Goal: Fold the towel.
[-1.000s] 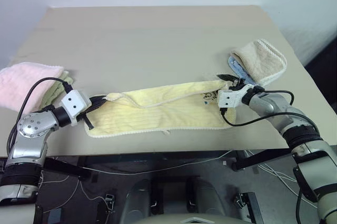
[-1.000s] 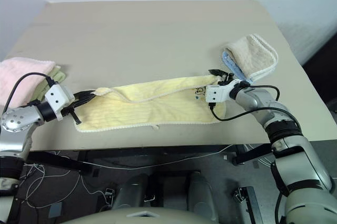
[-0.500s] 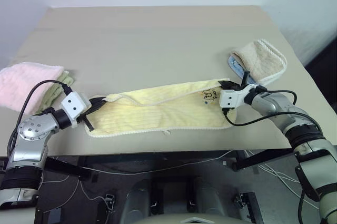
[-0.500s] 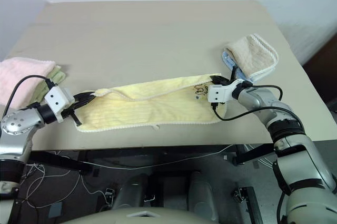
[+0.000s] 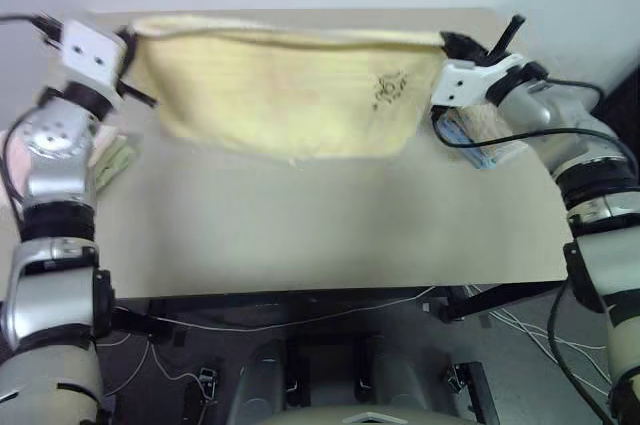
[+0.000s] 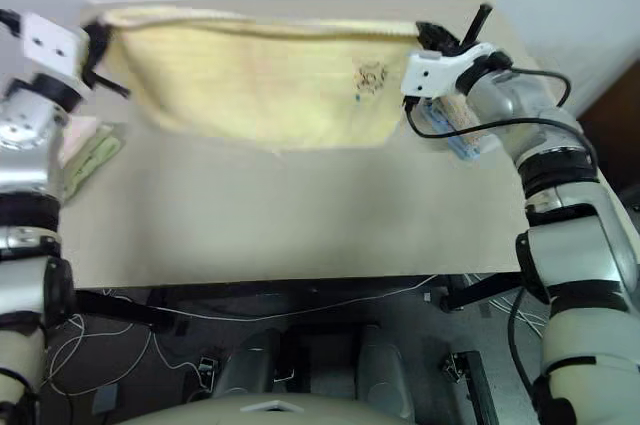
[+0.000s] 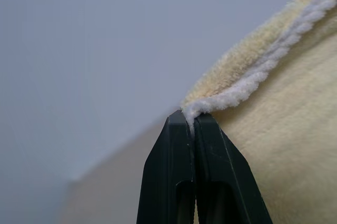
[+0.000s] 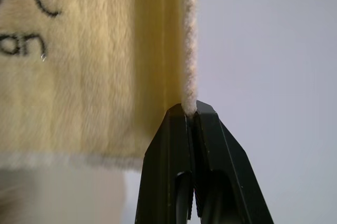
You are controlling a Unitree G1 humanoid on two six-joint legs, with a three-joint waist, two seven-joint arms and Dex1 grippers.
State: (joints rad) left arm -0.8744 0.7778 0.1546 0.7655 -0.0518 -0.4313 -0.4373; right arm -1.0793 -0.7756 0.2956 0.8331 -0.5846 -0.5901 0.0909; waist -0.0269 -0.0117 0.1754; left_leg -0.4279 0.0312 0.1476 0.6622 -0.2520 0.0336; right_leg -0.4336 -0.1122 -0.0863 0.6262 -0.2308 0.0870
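Over the far half of the table point(image 5: 300, 235) hangs the towel point(image 5: 290, 90), pale yellow and stretched wide between the two arms, its top edge nearly level and its lower edge loose above the tabletop. It hangs as a broad sheet facing the robot, with the stitched white edge running along the top. A small dark printed mark point(image 5: 388, 88) sits near the towel's right end, close below the top edge. At the table's right side lies a beige folded towel point(image 5: 487, 128), partly hidden behind the right arm, with a bit of blue showing under it. At the left side, beside the left arm, part of a pink folded towel point(image 5: 14, 150) and a pale green cloth point(image 5: 115, 160) show on the table. The left gripper point(image 7: 193, 120) pinches the towel's top left corner: its black fingers are pressed together with only the white stitched rim caught between the tips. The right gripper point(image 8: 190, 109) holds the top right corner the same way, fingers closed tight on the towel's edge, the printed mark just beside it in the wrist view. Both grippers are raised above the table, well apart from each other.
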